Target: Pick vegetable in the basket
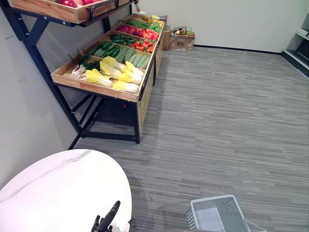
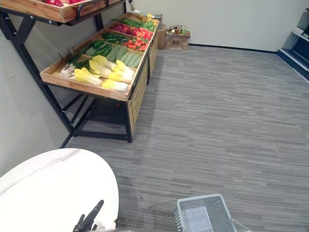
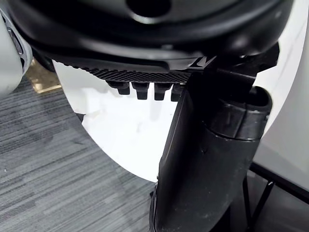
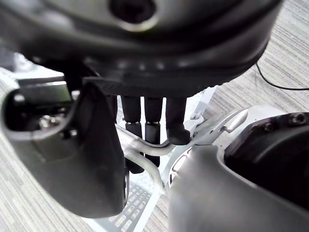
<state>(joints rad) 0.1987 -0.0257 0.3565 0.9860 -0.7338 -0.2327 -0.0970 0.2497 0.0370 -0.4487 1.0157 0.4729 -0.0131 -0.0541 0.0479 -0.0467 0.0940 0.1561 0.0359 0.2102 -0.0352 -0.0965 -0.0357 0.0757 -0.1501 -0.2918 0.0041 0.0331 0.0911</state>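
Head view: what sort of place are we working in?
Probably a mock grocery shop: a wooden produce stand with vegetables sorted in rows, and a white basket held by the right hand.

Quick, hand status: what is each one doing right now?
Left hand: open, holding nothing, over the white table.
Right hand: shut on the basket handle.

Glossy black left hand point(image 3: 145, 43) and right hand point(image 4: 145, 48), segmented dark fingers point(image 4: 152, 121), bulky rounded thumbs point(image 3: 212, 159).
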